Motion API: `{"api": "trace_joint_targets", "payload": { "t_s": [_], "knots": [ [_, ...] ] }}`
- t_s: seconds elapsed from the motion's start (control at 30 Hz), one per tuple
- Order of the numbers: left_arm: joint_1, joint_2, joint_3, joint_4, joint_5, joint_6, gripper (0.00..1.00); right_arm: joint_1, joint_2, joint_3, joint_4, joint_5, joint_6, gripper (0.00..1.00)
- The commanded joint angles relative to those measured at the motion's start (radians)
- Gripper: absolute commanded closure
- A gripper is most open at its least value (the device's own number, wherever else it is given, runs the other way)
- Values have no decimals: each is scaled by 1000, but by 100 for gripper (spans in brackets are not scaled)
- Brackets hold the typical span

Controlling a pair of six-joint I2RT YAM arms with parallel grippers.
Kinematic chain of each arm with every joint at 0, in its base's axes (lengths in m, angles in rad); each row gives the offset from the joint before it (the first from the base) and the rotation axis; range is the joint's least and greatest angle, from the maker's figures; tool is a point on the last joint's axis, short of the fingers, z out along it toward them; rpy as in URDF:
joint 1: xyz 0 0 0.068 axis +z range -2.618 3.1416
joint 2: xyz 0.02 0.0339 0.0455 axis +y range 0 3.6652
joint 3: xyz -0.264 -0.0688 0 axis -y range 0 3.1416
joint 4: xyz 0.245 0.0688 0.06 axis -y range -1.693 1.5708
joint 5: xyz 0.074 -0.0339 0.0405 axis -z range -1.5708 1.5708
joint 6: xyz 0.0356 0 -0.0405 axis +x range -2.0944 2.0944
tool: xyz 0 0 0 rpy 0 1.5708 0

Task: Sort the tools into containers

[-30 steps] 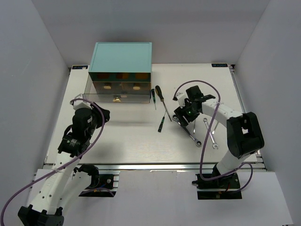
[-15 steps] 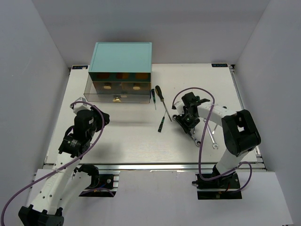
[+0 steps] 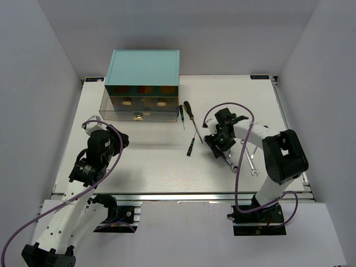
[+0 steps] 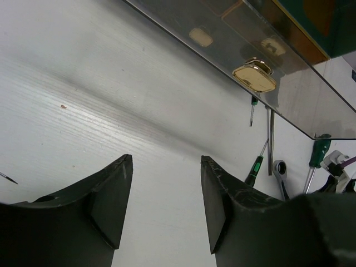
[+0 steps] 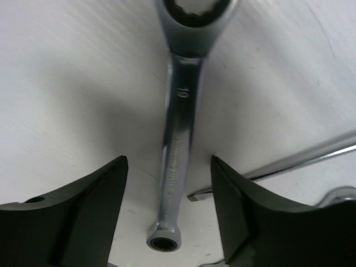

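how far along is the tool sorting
Done: one drawer stands pulled open, but no tool shows in it. In hand: the right end effector, open, straddles a wrench, not yet gripped. To do: that wrench, the other wrenches and the screwdrivers. The left end effector is open and empty.

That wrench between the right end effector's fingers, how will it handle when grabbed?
The wrench looks like solid metal, so probably stiff and heavy for its size. Its shiny, smooth shank may slip in the open right end effector straddling it. Lying flat, it seems unlikely to roll.
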Motion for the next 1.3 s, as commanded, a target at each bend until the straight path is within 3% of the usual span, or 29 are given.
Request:
{"api": "trace_joint_targets", "payload": {
  "t_s": [0.0,0.07,0.17,0.4,0.57,0.8,1.27],
  "knots": [
    [-2,-12,10,-4,-12,-6,38,4,-59,36,10,-138,15,32],
    [-1,-6,10,2,-9,-3,36,0,-94,79,20,-179,27,24],
    [-2,7,13,11,-5,3,35,-26,-111,128,36,-233,80,21],
    [-1,27,-1,37,13,5,35,-63,-53,203,245,-246,314,30],
    [-2,25,2,22,10,-1,35,-28,155,414,313,-168,399,30],
    [-2,-12,-16,-7,7,-50,35,-9,457,728,196,-60,425,33],
    [-1,-22,-12,-47,-7,-78,35,32,510,638,210,23,365,42]
  ]
}}
